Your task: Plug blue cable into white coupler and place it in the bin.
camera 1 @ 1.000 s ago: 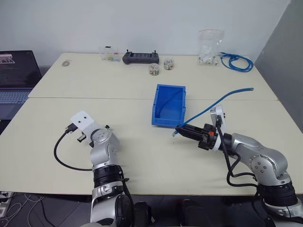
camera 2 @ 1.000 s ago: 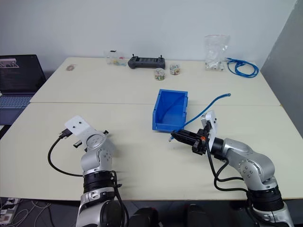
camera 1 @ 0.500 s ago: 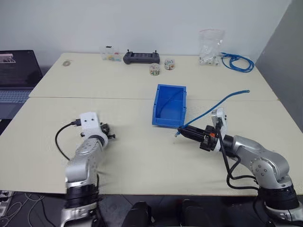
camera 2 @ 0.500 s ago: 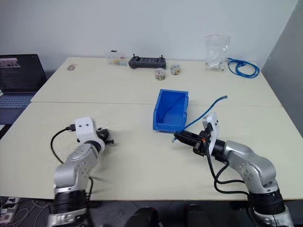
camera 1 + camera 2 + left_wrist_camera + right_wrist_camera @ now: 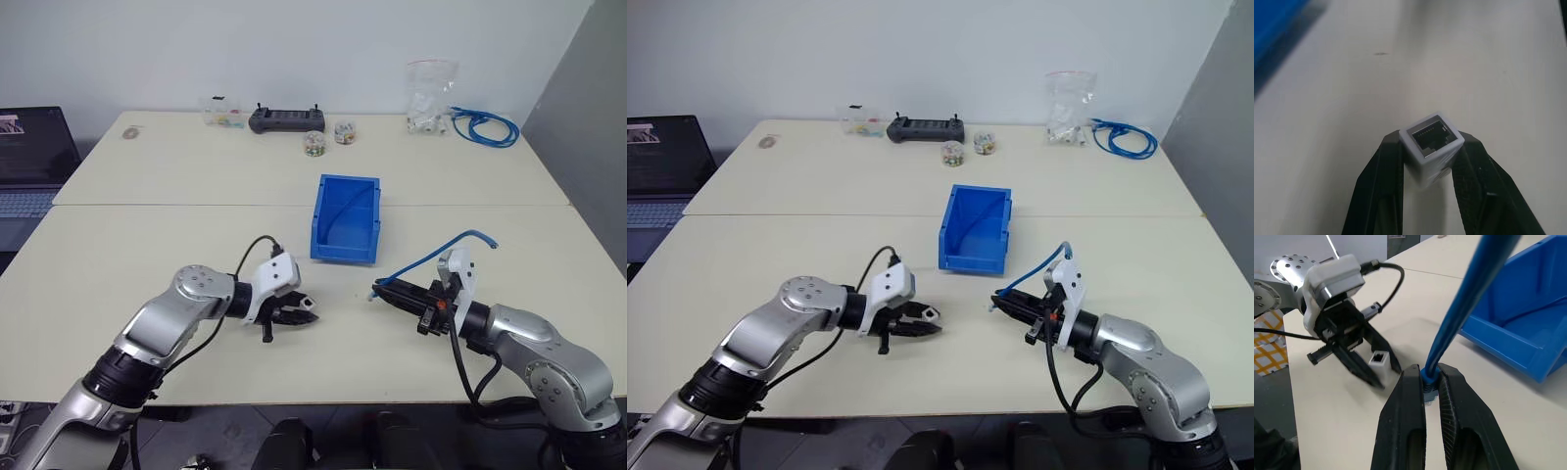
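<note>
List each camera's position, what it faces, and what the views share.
Head eyes: look down over the table; both arms, blue bin.
Left wrist: along left gripper clamping the white coupler.
Right wrist: along right gripper pinching the blue cable.
Shared: the right wrist view also shows coupler and bin.

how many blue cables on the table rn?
2. One blue cable is clamped near its plug end in the right gripper, arching up over the table in front of the bin. A coiled blue cable bundle lies at the far right corner. More could be hidden.
</note>
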